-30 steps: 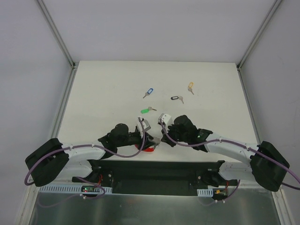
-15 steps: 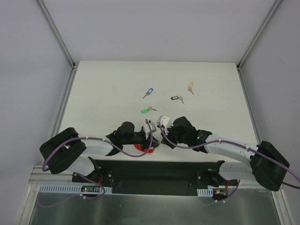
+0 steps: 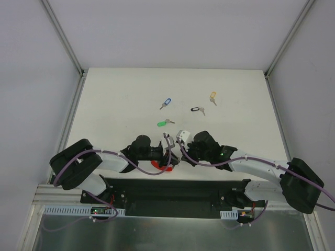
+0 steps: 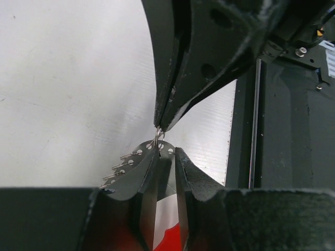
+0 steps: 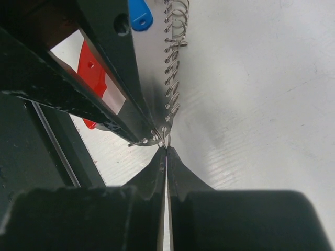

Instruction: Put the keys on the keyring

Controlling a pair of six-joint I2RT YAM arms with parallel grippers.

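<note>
My two grippers meet tip to tip near the table's front edge. The left gripper point(image 4: 166, 152) is shut on the grey perforated strap point(image 4: 133, 162) of the keyring, whose red band point(image 3: 158, 166) lies beneath it. The right gripper point(image 5: 166, 150) is shut on a small wire ring at the strap's end. The strap point(image 5: 174, 68), lined with small rings, runs away from it towards a blue tag point(image 5: 140, 15). Loose keys lie farther back on the table: blue point(image 3: 166, 103), green point(image 3: 163, 123), black point(image 3: 196, 110) and yellow point(image 3: 212, 96).
The white table point(image 3: 120, 99) has a raised rail along its left and right sides. A black base plate point(image 3: 172, 191) sits just in front of the grippers, between the arm mounts.
The left arm swung right and folded in at the elbow. Its jaws narrowed onto the strap beside the right gripper. The right gripper stayed shut in place.
</note>
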